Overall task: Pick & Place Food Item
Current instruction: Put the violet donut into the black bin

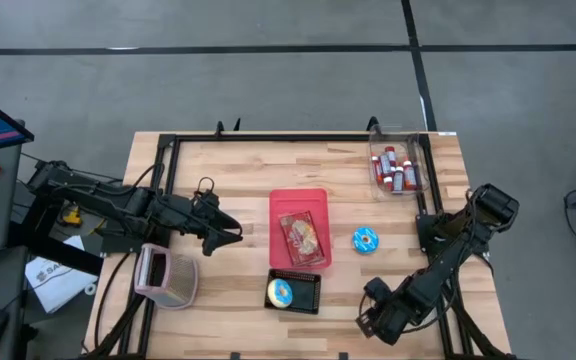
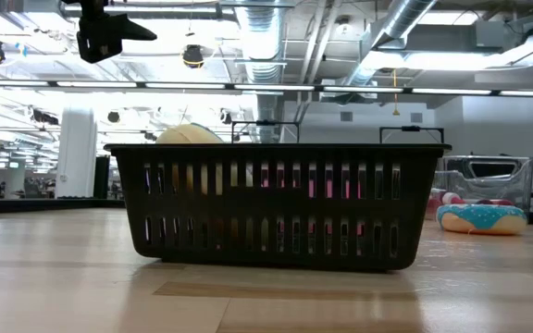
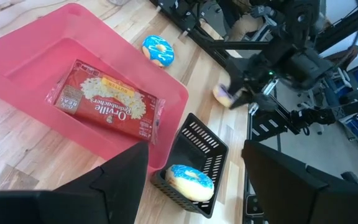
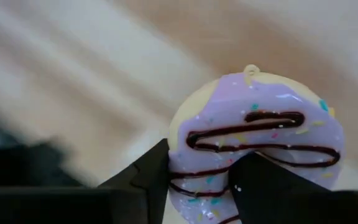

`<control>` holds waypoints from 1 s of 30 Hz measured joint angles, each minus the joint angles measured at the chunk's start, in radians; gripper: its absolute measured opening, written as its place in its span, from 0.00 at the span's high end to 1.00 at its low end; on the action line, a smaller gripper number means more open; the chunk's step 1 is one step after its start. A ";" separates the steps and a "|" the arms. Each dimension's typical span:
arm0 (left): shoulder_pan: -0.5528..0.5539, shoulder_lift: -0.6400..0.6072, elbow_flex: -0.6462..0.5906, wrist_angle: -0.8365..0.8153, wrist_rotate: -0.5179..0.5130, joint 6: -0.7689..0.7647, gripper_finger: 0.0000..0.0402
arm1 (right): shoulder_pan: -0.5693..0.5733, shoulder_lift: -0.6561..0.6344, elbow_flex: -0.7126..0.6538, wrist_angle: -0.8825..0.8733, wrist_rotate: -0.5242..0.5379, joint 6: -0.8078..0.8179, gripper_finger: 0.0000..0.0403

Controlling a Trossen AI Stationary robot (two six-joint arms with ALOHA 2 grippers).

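Blurring hides much, but the right gripper [image 4: 194, 186] jaws seemingly pinch the purple donut's [image 4: 257, 140] edge.

Black slatted basket [image 2: 276, 208] centre, blue-iced doughnut [image 2: 481, 218] beside — right.

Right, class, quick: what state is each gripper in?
Left gripper: open, holding nothing, hovering near the pink bin.
Right gripper: fingers closed on the purple donut.

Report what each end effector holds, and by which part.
Right end effector grips the purple-frosted donut across its edge. Left end effector is open, holding nothing.
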 joint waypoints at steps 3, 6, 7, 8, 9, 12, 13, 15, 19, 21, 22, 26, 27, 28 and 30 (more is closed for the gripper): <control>0.000 0.000 0.000 0.000 -0.003 0.000 0.35 | -0.031 -0.034 0.029 0.084 0.038 -0.048 0.67; 0.000 0.000 0.000 0.000 -0.005 0.000 0.35 | -0.071 -0.052 0.063 0.117 0.108 -0.111 0.67; 0.000 0.000 0.000 0.000 -0.006 0.000 0.35 | -0.089 -0.055 0.080 0.119 0.116 -0.144 0.67; 0.000 0.000 0.000 0.000 -0.006 0.000 0.35 | -0.109 -0.058 0.099 0.123 0.118 -0.184 0.67; 0.000 0.000 0.000 0.000 -0.006 0.000 0.35 | -0.131 -0.060 0.119 0.125 0.119 -0.225 0.67; 0.000 0.000 0.000 0.000 -0.006 -0.003 0.35 | -0.207 -0.054 0.173 0.124 0.120 -0.370 0.66; 0.000 0.000 0.000 0.000 -0.006 -0.003 0.35 | -0.237 -0.052 0.188 0.126 0.121 -0.418 0.65; 0.000 0.000 0.000 -0.001 -0.006 -0.004 0.35 | -0.297 -0.052 0.203 0.147 0.128 -0.499 0.64; 0.000 0.000 0.000 -0.002 -0.006 -0.003 0.35 | -0.401 -0.052 0.203 0.272 0.136 -0.608 0.60; 0.000 0.000 0.000 -0.006 -0.006 -0.003 0.35 | -0.438 -0.045 0.203 0.339 0.135 -0.644 0.59; 0.000 0.000 0.000 -0.007 -0.006 -0.003 0.35 | -0.453 -0.035 0.203 0.376 0.132 -0.654 0.58; 0.000 0.000 0.000 -0.010 -0.004 -0.003 0.35 | -0.473 0.030 0.204 0.506 0.060 -0.664 0.57; 0.000 0.000 0.000 -0.013 -0.002 -0.003 0.35 | -0.471 0.048 0.204 0.519 0.037 -0.661 0.57; 0.000 0.000 0.000 -0.013 0.001 -0.003 0.35 | -0.467 0.071 0.203 0.535 0.014 -0.656 0.57; -0.003 0.000 0.001 -0.017 0.002 -0.003 0.35 | -0.461 0.110 0.212 0.565 -0.015 -0.642 0.58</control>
